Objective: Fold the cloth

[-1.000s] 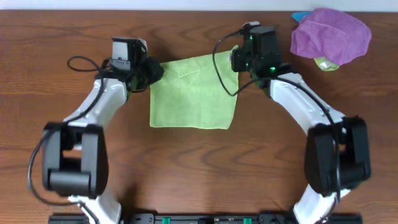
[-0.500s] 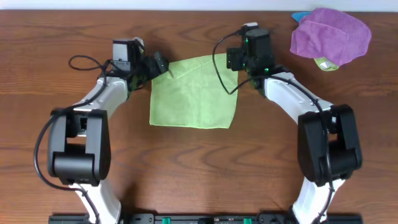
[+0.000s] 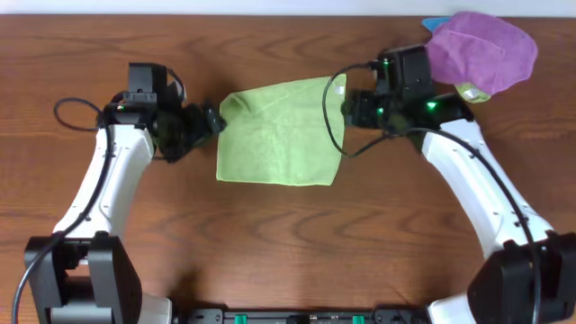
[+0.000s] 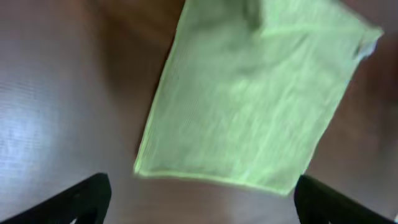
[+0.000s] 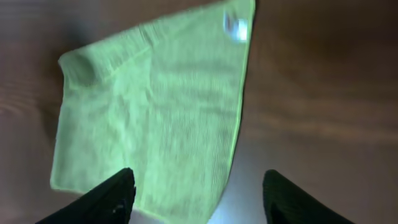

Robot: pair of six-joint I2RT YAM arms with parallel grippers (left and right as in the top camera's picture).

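Now, left gripper (image 4: 200, 190) wide, empty, right gripper (image 5: 199, 186) part open, empty, both beside green cloth (image 3: 281, 130).

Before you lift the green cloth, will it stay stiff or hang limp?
Probably limp: the green cloth lies flat, one corner turned over itself. Likely light, since it looks thin. Its textured weave should not slip easily.

Likely a robotics lab: left arm (image 3: 90, 180), right arm (image 3: 481, 180) at a wooden table (image 3: 270, 252).
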